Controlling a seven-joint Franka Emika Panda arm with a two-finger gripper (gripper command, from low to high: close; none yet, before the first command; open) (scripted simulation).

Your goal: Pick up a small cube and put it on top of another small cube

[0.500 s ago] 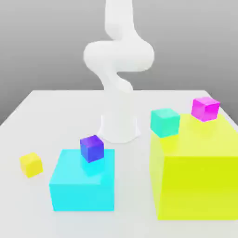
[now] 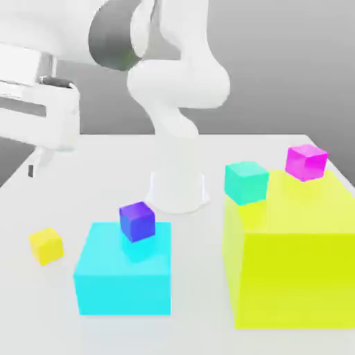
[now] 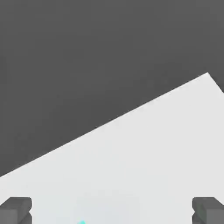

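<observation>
The small yellow cube (image 2: 46,245) rests on the white table near the exterior view's left edge. At the far left corner of the huge yellow-green block (image 2: 291,263) is the small teal cube (image 2: 246,182); whether it stands on the block or just behind it I cannot tell. My gripper (image 2: 35,165) hangs at the exterior view's upper left, well above and behind the yellow cube. In the hand view the gripper (image 3: 112,212) is open, its two grey fingertips (image 3: 15,209) far apart over bare table with nothing between them.
A small blue cube (image 2: 136,221) sits on the large cyan block (image 2: 125,277) in the front middle. On the yellow-green block's far side stands a small magenta cube (image 2: 306,161). The arm's white base (image 2: 178,187) rises behind the blocks. The table's edge (image 3: 131,111) crosses the hand view.
The arm's upper links and hand have swung into the exterior view's upper left, where half a second ago only the arm's column showed. No cube has moved.
</observation>
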